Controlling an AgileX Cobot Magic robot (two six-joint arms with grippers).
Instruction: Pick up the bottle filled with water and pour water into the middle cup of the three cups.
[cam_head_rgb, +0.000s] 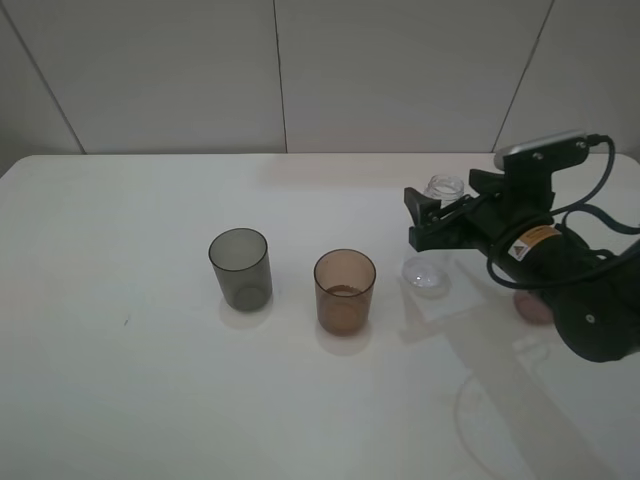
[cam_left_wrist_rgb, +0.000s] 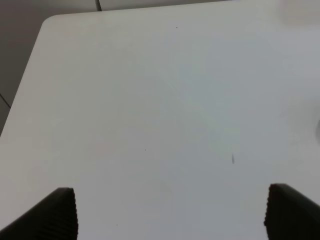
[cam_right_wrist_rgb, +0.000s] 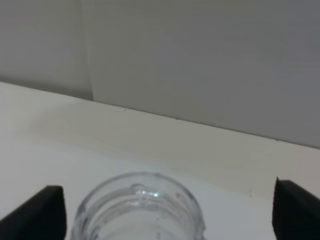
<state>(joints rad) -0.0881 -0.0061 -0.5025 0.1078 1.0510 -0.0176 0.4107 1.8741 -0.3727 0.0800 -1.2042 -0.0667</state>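
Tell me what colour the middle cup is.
Translucent amber-brown; the middle cup shows best in the exterior high view.

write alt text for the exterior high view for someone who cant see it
The right gripper is open around a clear bottle standing on a white table. To its left stand an amber-brown cup and a smoky grey cup; a pink object is mostly hidden behind the arm.
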